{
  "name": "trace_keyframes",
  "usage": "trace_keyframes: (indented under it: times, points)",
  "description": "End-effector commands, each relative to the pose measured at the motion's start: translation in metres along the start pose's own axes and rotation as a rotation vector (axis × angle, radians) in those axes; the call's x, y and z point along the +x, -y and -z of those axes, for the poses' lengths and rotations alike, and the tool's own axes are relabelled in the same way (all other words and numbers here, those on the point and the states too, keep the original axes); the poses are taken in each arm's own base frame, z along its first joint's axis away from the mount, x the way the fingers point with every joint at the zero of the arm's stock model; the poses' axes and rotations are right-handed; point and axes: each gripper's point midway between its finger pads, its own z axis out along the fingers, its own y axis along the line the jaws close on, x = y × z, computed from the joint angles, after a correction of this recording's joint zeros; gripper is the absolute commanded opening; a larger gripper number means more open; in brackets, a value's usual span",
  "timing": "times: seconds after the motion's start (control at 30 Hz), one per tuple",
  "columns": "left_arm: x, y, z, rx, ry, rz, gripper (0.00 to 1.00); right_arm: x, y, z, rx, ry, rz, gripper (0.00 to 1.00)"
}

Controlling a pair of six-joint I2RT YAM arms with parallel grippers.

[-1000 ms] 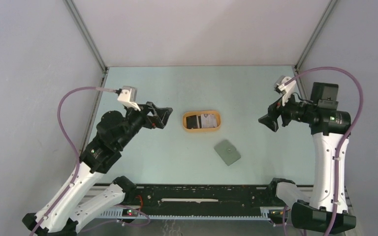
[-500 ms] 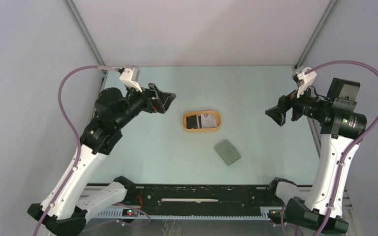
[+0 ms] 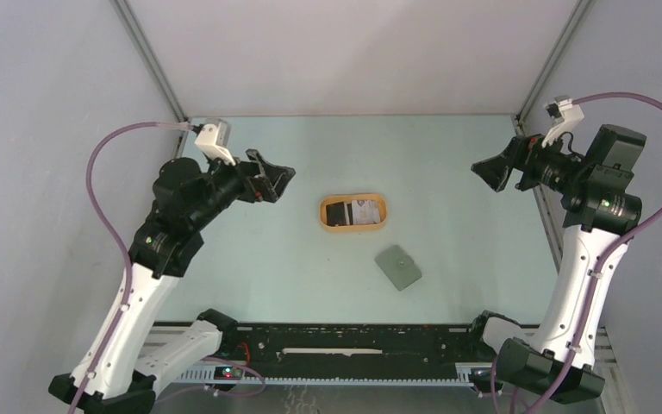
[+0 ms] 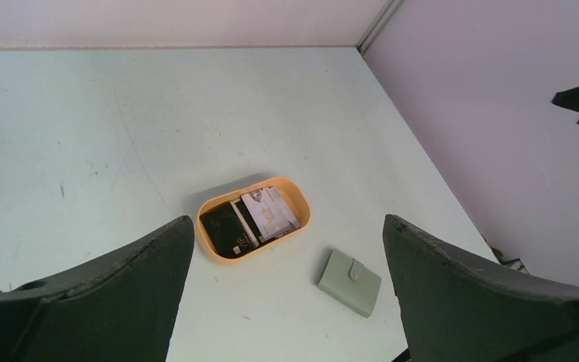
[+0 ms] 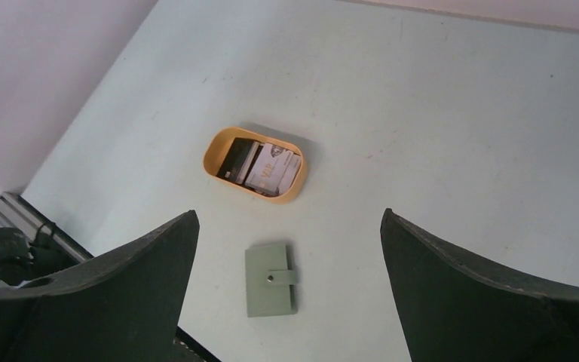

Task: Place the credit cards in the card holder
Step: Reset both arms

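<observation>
The credit cards (image 3: 355,211) lie stacked in an orange oval tray (image 3: 353,228) at mid-table: a black card (image 4: 222,230) on the left and a whitish one (image 4: 268,213) over it. The card holder (image 3: 397,267), a flat grey-green wallet with its snap tab fastened, lies closed on the table just near-right of the tray. My left gripper (image 3: 274,183) hangs open above the table to the left of the tray, with nothing in it. Far off at the right edge, my right gripper (image 3: 487,175) is open and empty too. Both wrist views look down on the tray (image 5: 208,162) and the card holder (image 5: 271,279).
Grey walls close in the table on the left, back and right. A black rail (image 3: 353,341) with the arm bases runs along the near edge. The pale green table top (image 3: 267,267) surrounds the tray and wallet.
Both arms have lifted and pulled back from the middle. The right gripper has moved up and to the right and its jaws have opened wider. Tray, cards and card holder have not moved.
</observation>
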Motion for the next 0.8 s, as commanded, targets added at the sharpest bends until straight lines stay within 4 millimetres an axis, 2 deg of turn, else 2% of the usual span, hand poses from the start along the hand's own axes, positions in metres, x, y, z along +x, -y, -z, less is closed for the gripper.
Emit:
trace_keyframes:
  times: [0.0,0.43,0.77]
  points:
    - [-0.011,0.003,0.016,0.003,0.049,0.009,1.0,-0.017,0.0,-0.005,-0.017,0.057,-0.099,1.0]
    - [-0.007,0.0,0.02,-0.008,0.044,0.018,1.0,-0.017,0.01,-0.009,0.011,0.073,-0.165,1.0]
    - [-0.01,-0.002,0.02,-0.018,0.047,0.015,1.0,-0.014,0.03,-0.009,0.116,0.079,-0.167,1.0]
